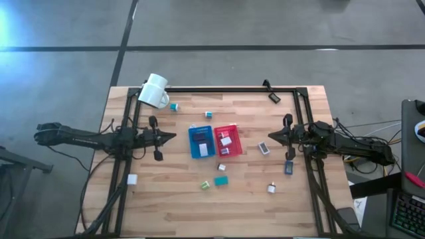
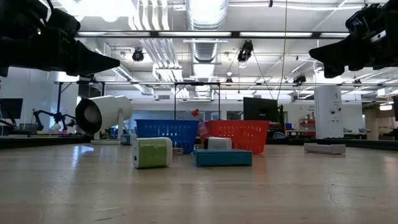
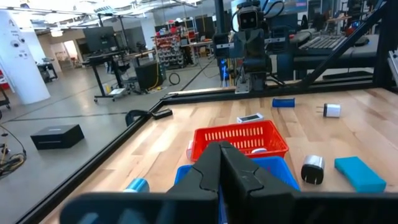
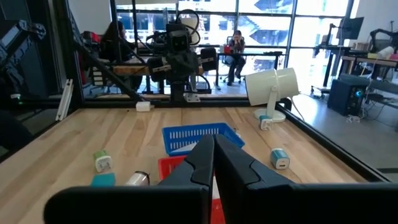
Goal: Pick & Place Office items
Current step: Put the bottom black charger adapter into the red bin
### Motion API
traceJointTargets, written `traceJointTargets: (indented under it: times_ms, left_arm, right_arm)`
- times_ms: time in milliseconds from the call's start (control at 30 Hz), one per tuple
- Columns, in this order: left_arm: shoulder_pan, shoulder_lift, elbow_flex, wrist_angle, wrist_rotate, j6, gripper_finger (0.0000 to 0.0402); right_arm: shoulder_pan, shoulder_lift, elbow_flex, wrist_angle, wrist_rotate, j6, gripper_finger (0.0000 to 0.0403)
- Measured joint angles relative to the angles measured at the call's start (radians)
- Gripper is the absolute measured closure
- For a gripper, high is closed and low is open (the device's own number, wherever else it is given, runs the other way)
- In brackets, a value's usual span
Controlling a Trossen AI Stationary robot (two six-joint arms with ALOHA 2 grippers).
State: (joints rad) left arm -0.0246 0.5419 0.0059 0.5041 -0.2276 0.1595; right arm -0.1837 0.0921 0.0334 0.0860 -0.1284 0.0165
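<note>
Spanning most of the high view, the wooden worktop carries everything. Both arms hang back at opposite sides: left tool near the blue tray, right tool facing it from across the red tray. Both tools pinched fully closed, nothing in either, raised off the surface.

Progress, judged: early. Trays sit side by side mid-worktop w/ one pale item and dark items in the blue, a few items in the red, exact count can't be told. Most office items are loose and well apart: teal block and green block near the front, w/ a small dark piece just behind them; white clip-like piece to the right; dark blue item near the right arm; pale flat item beside the red tray; white block by the left arm; two small teal/white bits near the lamp. So lots left to move.

Other stuff: large white desk lamp standing upright at the far left corner, a dark object at the far edge. Nothing blocks the trays; the arms' own frame rails crowd the side items somewhat.
</note>
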Motion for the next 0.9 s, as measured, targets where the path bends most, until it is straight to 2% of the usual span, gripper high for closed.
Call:
traceJointTargets:
  times_ms: [267, 533, 900]
  left_arm:
    - [0.000, 0.000, 0.000, -0.011, 0.001, -0.044, 0.0386]
    - [0.000, 0.000, 0.000, -0.008, -0.001, -0.062, 0.0388]
    - [0.000, 0.000, 0.000, 0.020, -0.043, -0.040, 0.0390]
  right_arm:
    - [0.000, 0.000, 0.000, 0.000, 0.000, -0.011, 0.0394]
    - [0.000, 0.008, 0.020, 0.007, 0.000, 0.097, 0.0394]
    - [0.000, 0.113, 0.044, -0.001, 0.000, 0.009, 0.0394]
